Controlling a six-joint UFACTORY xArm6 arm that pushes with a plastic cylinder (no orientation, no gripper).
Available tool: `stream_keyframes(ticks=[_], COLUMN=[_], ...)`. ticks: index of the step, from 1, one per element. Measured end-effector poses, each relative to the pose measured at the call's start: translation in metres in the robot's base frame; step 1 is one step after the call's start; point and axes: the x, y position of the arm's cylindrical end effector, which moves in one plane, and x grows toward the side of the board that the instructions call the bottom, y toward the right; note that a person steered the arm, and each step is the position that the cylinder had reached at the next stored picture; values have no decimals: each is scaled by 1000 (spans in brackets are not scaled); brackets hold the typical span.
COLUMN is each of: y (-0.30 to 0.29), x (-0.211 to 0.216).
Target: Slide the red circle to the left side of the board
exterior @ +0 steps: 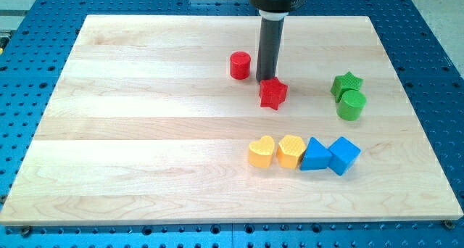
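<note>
A pale wooden board (145, 132) is lying on a blue perforated table (435, 96), seen from above and slightly from the front. The red circle (240, 65), a short upright cylinder, is standing in the upper middle of the board, a little toward the view's right of centre, and serves as the landmark for everything else.

A dark straight rod is coming down from the view's top, and my tip (267, 80) is resting just to the right of the red circle, with a narrow gap showing between them. There are no jaws on this arm, so nothing is being held; the rod is simply standing on the board.

A red star (273, 93) is sitting below and to the right of the red circle, right at the foot of my tip and apparently touching it.

Well to the right of the red circle, a green star (346, 84) and a green cylinder (351, 105) are sitting together, the cylinder nearer the view's bottom.

Below and to the right of the red circle, four blocks are forming a close row: a yellow heart (262, 151), a second yellow block (291, 150), a blue triangle (315, 155) and a blue cube (344, 155).
</note>
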Motion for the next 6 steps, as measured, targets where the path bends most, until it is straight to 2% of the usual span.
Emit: stream_keyframes(ticks=[1, 2, 3, 4, 5, 6], y=[-14, -75, -82, -47, -52, -97], x=[-12, 37, 39, 18, -7, -7])
